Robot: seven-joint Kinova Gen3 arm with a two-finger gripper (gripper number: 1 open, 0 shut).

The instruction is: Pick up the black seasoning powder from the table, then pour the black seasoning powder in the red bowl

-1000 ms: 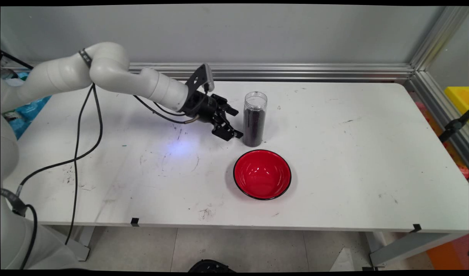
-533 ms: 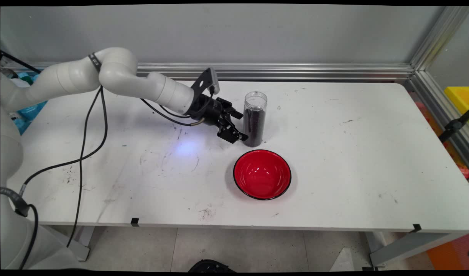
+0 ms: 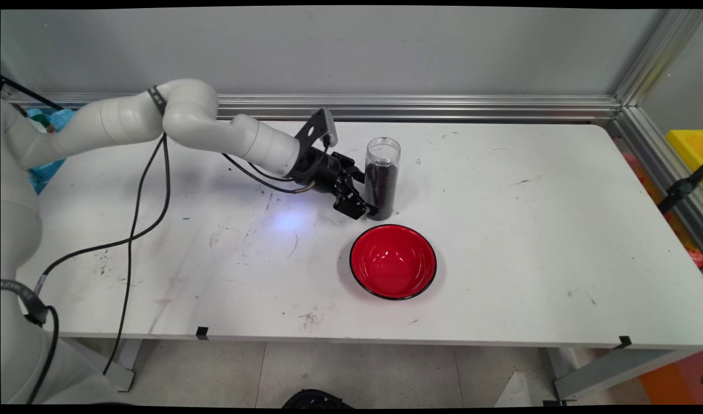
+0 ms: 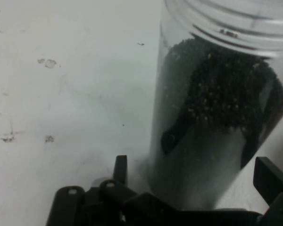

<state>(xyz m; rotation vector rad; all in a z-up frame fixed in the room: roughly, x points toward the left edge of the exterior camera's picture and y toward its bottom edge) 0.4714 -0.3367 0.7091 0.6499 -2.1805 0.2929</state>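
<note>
A clear open-topped jar (image 3: pixel 383 178) filled with dark grains stands upright near the middle of the white table (image 3: pixel 529 230). My gripper (image 3: pixel 367 194) reaches in low from the left, open, with one finger on each side of the jar's lower part. In the hand view the jar (image 4: pixel 217 94) fills the space between the fingers (image 4: pixel 120 169), and the gripper (image 4: pixel 195 176) shows no grip on it. A red bowl (image 3: pixel 393 261) with a black rim sits empty just in front of the jar.
An aluminium rail (image 3: pixel 414 106) runs along the table's back edge and down the right side. A yellow box (image 3: pixel 687 146) sits beyond the right edge. Black cables (image 3: pixel 133 230) hang from the arm over the table's left part.
The arm has moved right towards the jar. The open fingers, first short of the jar, now straddle its lower part. Jar and bowl have not moved.
</note>
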